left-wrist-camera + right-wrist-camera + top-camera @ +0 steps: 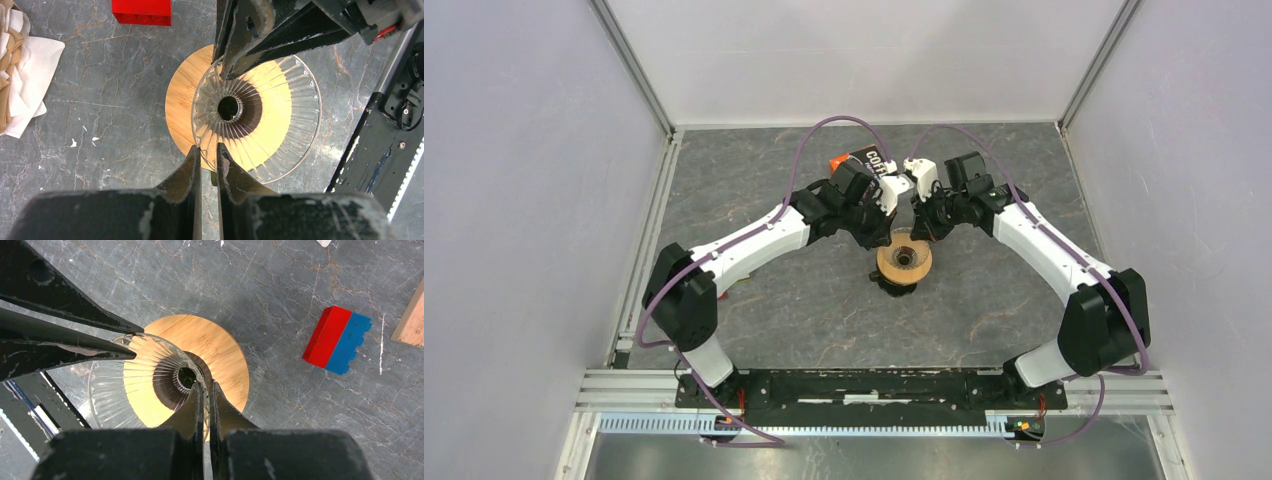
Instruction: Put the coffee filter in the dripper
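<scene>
The dripper (906, 262) stands mid-table: a ribbed funnel with a tan-orange top, a dark centre hole and a dark base. My left gripper (882, 238) is shut on its rim, with the rim between the fingertips in the left wrist view (208, 152). My right gripper (921, 230) is shut on the rim at another spot, seen in the right wrist view (206, 390). The dripper (280, 115) holds nothing inside. The white paper coffee filter (37, 62) lies flat on the table, apart from the dripper, partly under crumpled tan paper.
A red block (142, 11) lies beyond the dripper. A red-and-blue block (337, 340) and a wooden piece (412, 320) lie to its side. The orange-and-black COFFEE packet (874, 160) stands behind both grippers. Grey walls enclose the table.
</scene>
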You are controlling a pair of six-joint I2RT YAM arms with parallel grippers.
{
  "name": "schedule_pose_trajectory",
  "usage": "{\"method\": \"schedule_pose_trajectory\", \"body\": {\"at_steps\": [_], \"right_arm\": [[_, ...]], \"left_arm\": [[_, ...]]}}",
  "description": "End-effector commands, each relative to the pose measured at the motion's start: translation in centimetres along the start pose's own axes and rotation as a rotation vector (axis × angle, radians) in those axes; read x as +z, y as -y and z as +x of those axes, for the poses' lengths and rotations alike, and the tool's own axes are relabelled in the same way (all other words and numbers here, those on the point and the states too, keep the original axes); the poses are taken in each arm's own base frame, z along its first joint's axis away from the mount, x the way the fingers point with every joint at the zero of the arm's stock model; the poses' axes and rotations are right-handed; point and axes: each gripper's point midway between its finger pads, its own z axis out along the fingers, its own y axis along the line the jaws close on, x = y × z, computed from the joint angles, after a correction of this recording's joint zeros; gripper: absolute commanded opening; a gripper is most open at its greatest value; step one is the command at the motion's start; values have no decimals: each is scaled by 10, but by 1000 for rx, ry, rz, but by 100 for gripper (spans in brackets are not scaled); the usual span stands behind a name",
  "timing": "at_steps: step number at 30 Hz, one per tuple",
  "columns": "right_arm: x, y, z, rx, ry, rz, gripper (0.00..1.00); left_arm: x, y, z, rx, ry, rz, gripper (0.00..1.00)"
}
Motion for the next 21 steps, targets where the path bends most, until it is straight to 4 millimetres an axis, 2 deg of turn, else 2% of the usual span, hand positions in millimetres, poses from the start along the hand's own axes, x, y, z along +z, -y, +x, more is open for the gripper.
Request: {"method": "schedule_pose_trajectory", "body": {"at_steps": [1, 8, 16, 21], "right_arm": [[22, -27, 33, -189, -62, -148, 0], [27, -27, 35, -187, -61, -152, 0], [21, -37, 16, -184, 6, -194, 0], [22, -42, 13, -164, 22, -222, 1]], "left_arm": [[24, 0, 29, -269, -83, 23, 2], [24, -1, 33, -256, -91, 15, 2], [10, 0, 17, -215, -55, 10, 4], [5, 0, 18, -205, -53, 4, 7]]}}
